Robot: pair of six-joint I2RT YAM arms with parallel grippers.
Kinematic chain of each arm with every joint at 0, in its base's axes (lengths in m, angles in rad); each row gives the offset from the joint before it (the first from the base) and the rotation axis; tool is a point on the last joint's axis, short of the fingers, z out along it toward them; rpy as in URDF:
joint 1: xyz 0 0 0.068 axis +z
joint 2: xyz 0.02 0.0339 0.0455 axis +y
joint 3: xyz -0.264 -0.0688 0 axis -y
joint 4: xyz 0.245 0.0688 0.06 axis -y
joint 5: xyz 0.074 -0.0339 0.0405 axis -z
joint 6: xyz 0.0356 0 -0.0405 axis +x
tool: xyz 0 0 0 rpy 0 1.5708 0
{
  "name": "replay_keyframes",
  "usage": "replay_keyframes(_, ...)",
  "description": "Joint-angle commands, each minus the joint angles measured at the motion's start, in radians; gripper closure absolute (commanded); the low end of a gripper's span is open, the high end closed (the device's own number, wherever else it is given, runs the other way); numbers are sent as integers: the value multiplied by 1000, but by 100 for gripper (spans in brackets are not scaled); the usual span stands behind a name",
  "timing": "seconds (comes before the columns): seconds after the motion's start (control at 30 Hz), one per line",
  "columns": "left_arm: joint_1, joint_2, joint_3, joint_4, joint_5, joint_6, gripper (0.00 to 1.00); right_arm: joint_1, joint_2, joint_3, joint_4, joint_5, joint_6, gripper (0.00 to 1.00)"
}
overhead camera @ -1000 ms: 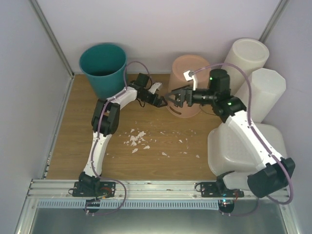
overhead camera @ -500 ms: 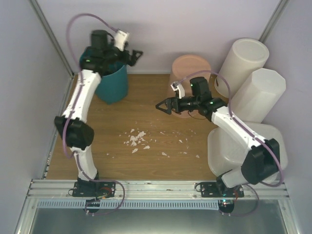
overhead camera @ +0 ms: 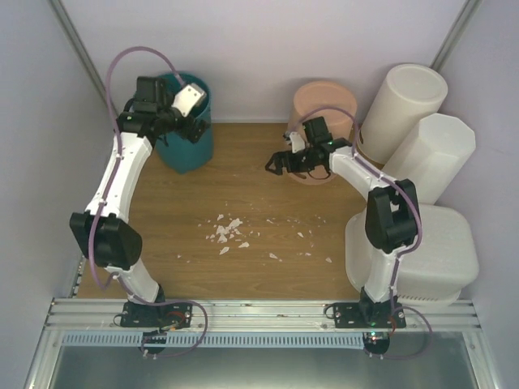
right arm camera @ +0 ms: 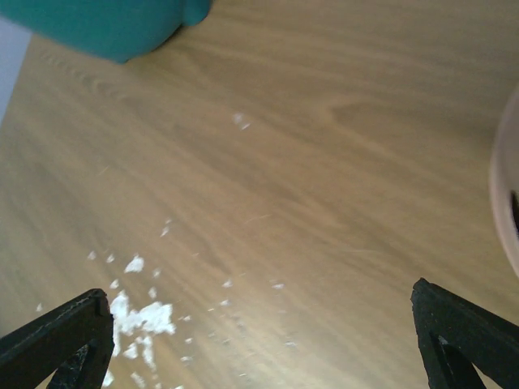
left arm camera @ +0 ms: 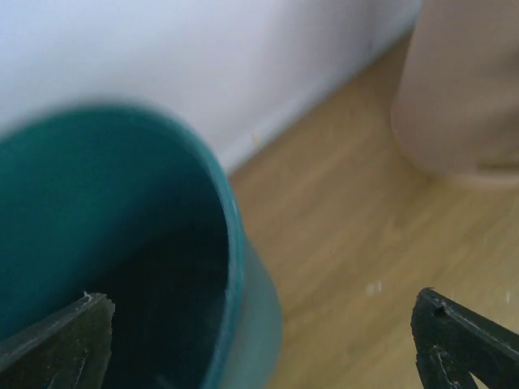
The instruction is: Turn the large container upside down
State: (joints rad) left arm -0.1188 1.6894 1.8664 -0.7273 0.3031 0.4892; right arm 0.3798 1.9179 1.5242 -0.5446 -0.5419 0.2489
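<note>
- Large container (overhead camera: 442, 251): the teal bin, which sits on the tabletop (overhead camera: 259, 186) at the back left corner. The left gripper is over it. Nothing is gripping it. Its mouth faces up.
- Right gripper (overhead camera: 279, 161): well away from the large container, out toward the back and middle of the tabletop, just in front of the peach bin (overhead camera: 326, 101). In the wrist view its fingers (right arm camera: 57, 336) are spread wide with only bare wood and white crumbs (right arm camera: 138, 316) between them. It is empty.
- Left gripper (overhead camera: 193, 128): right at the large container, at its rim. Its jaws are apart and clamp nothing. One finger (left arm camera: 57, 340) hangs over the teal bin (left arm camera: 122, 186) and the other is outside its wall, so they straddle the rim.
- Tall round white bin (overhead camera: 413, 93) and octagonal white bin (overhead camera: 444, 146): both stand behind the white tub on the right side, far from the large container.
- Judgement: the flip has not started. The left arm is placed for it, with its jaws astride the rim.
- Judgement: the left arm is the natural one for the job, since it is already at the bin. It needs to catch the rim.
- Risk: a light bin may slide instead of tipping. The walls leave little room to swing it over backward.
</note>
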Motion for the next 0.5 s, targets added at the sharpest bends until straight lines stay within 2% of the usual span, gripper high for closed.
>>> replay_keyframes(0.0,16,12,-27,-104,-37,118,1,-91,66,104,-108,34,-98,0)
replay_keyframes(0.17,17,89,55,-178,-73,179,1,-163,198,273,-248,8,-197,0)
replay_keyframes(0.33,24,172,138,-231,-107,202,1,-211,267,363,-266,-2,-216,0)
replay_keyframes(0.47,28,235,191,-278,-131,224,1,-237,308,433,-302,60,-221,0)
